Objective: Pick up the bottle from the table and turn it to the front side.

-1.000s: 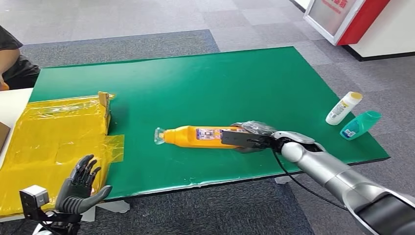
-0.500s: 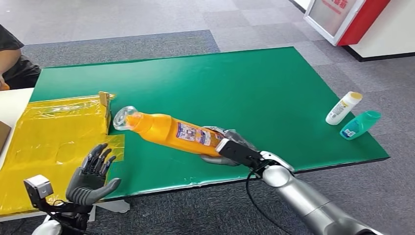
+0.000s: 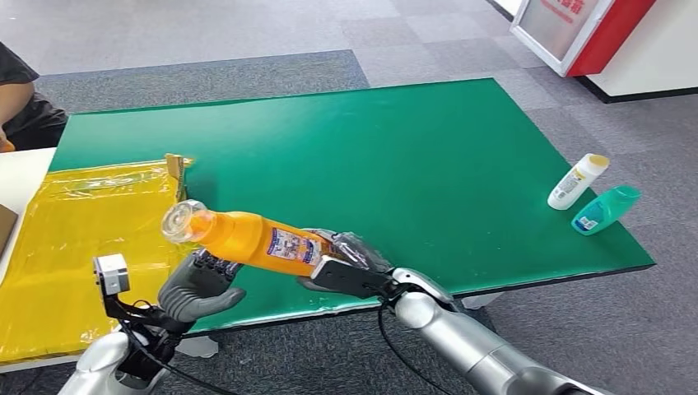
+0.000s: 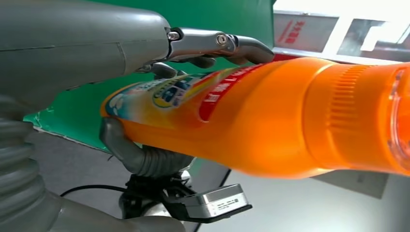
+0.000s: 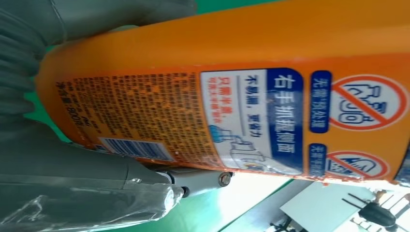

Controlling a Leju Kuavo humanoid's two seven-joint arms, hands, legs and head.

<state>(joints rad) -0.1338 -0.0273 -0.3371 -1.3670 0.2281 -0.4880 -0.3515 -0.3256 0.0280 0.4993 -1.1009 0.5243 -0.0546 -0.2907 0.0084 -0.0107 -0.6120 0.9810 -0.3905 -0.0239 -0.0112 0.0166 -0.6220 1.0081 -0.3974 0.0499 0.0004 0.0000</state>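
An orange bottle [image 3: 255, 239] with a clear cap [image 3: 179, 220] hangs lying slantwise above the front edge of the green table [image 3: 395, 140]. My right hand [image 3: 346, 265] grips its base end, the cap pointing left. My left hand [image 3: 197, 284] is raised just under the bottle's neck, fingers spread and reaching up to it, not closed round it. The left wrist view shows the bottle [image 4: 270, 116] with one finger [image 4: 217, 42] lying along its side. The back label with a barcode faces the right wrist camera on the bottle [image 5: 241, 72], held by my right hand [image 5: 63, 164].
A box wrapped in yellow film [image 3: 82, 239] lies at the table's left. A white bottle [image 3: 579, 181] and a teal bottle [image 3: 607, 209] stand at the right edge. A person [image 3: 20, 99] sits at the back left. A red and white stand [image 3: 593, 33] is at the back right.
My right hand lifted the bottle off the table and carried it left and toward me. My left hand rose from beside the table's front edge up to the bottle's neck.
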